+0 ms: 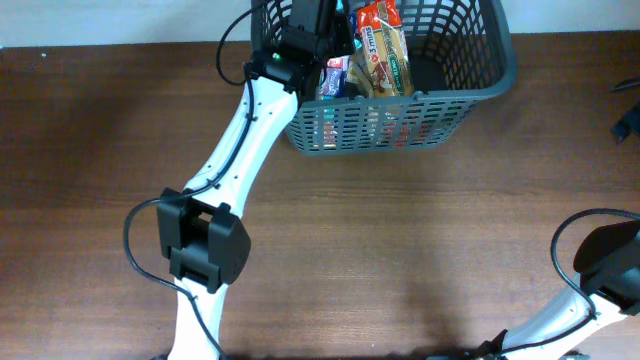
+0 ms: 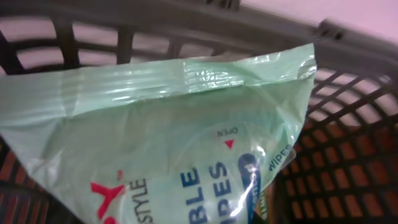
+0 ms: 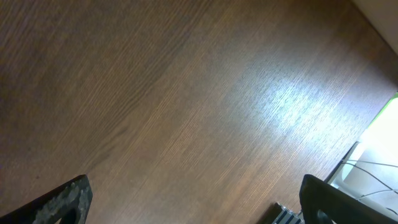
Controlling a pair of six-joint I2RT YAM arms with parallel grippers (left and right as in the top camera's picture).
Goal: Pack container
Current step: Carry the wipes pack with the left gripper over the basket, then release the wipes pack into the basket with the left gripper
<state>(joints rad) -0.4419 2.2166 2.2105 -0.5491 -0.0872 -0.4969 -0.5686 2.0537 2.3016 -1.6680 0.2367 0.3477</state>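
Observation:
The dark grey lattice basket (image 1: 400,103) stands at the table's far edge, with snack packs (image 1: 385,50) and a small packet (image 1: 333,77) lying in it. My left gripper (image 1: 316,22) is held above the basket's left part. In the left wrist view a pale green pack of wipes (image 2: 174,137) fills the frame right at the jaws, hiding the fingers, with the basket wall (image 2: 186,22) behind it. The gripper looks shut on the pack. My right gripper (image 3: 196,199) is open and empty over bare table.
The brown wooden table (image 1: 400,230) spreads in front of the basket. My right arm (image 1: 608,262) rests at the near right corner. A dark object (image 1: 628,125) lies at the right edge.

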